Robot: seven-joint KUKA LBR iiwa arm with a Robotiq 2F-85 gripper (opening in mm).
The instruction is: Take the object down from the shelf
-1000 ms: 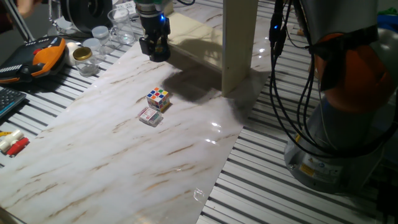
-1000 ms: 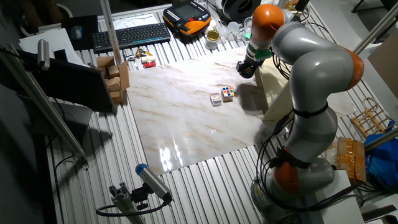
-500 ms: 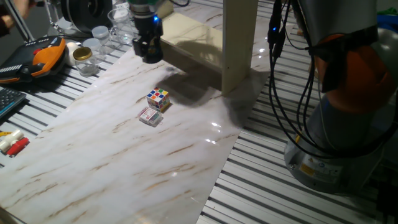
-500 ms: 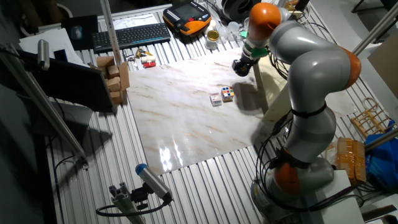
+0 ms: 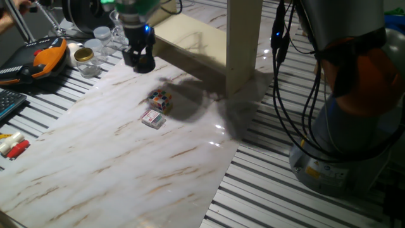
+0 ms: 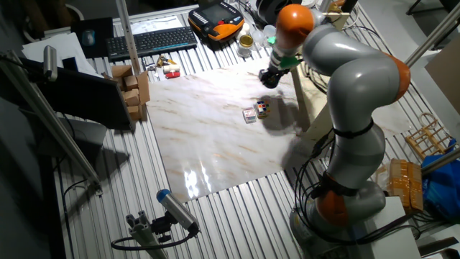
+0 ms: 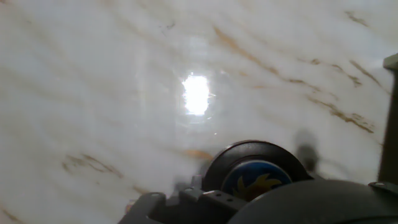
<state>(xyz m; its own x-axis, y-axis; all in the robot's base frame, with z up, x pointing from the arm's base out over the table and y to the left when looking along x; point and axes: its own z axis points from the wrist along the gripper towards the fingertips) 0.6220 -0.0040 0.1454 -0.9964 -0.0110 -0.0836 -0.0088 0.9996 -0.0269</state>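
The pale beige shelf (image 5: 190, 38) stands at the back of the marble board, with its upright panel (image 5: 243, 44) in front; it also shows in the other fixed view (image 6: 302, 97). My gripper (image 5: 140, 60) is to the left of the shelf, clear of it and well above the marble board (image 5: 114, 164). It is shut on a round black object (image 7: 255, 173) with a blue and yellow label. The gripper also shows in the other fixed view (image 6: 269, 78). The hand view looks down on bare marble with a bright glare spot.
A Rubik's cube (image 5: 160, 100) and a small card box (image 5: 152, 118) lie on the marble in front of the gripper. Jars (image 5: 95, 38), an orange-black device (image 5: 44, 57) and red-white items (image 5: 12, 147) lie at the left edge. A keyboard (image 6: 151, 39) lies beyond.
My gripper has moved left, away from the shelf board and out over the marble, carrying the round black object. The cube and the box have not moved.
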